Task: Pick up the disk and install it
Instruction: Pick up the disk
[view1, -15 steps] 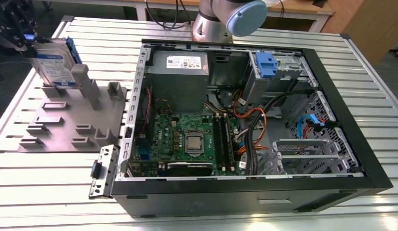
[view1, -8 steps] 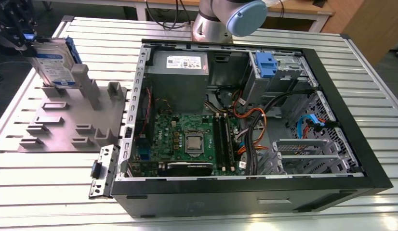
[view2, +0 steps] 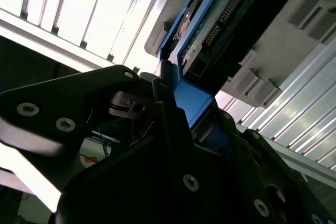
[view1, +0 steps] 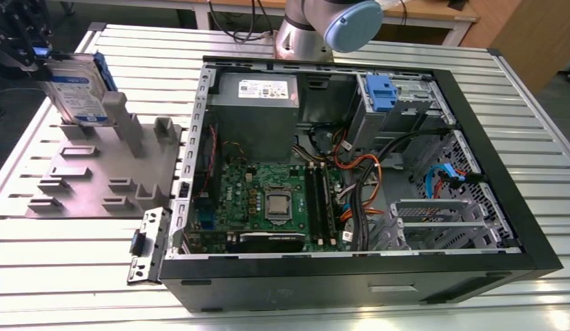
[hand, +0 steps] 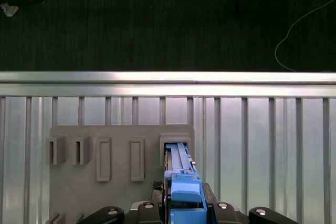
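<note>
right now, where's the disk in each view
exterior view: disk stands upright in the grey holder, at the exterior view's far left.
first wrist view: disk seen edge-on, in the holder's end slot.
second wrist view: disk close up, its blue frame in the claw.
shared landmark: the grey holder.

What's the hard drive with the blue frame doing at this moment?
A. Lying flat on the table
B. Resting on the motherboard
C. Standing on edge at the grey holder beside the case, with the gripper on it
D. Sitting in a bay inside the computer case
C: in the exterior view the disk stands upright at a slot of the grey holder, outside the computer case, with the gripper closed on its blue-framed top end.
</note>
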`<control>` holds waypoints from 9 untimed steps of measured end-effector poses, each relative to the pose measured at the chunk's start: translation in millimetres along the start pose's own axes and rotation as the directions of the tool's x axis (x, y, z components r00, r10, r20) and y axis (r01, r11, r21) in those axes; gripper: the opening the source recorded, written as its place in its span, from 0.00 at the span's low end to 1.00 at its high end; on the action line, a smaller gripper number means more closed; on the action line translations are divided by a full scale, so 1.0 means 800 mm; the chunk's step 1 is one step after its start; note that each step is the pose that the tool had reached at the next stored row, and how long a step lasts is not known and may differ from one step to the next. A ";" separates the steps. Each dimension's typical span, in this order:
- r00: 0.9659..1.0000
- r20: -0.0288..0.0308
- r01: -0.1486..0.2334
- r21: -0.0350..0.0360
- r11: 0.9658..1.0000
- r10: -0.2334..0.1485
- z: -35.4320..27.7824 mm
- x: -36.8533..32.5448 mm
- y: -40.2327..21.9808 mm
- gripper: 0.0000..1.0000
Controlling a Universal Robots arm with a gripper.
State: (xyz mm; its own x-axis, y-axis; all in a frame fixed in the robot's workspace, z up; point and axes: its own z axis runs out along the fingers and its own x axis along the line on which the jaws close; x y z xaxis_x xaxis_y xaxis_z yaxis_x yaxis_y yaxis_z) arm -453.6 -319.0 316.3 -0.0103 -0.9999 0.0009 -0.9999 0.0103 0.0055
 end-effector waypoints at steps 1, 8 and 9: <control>1.000 0.000 0.000 0.000 1.000 0.000 -0.0003 0.0000 0.0000 0.36; 1.000 0.000 0.000 0.000 1.000 0.000 -0.0025 0.0000 0.0000 0.36; 1.000 0.000 0.000 0.000 1.000 0.000 -0.0026 0.0000 0.0000 0.36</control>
State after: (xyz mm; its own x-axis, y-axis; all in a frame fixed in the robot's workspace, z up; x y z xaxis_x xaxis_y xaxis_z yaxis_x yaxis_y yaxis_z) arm -453.6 -319.0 318.3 -0.0103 -0.9999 0.0009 -0.9999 0.0103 0.0053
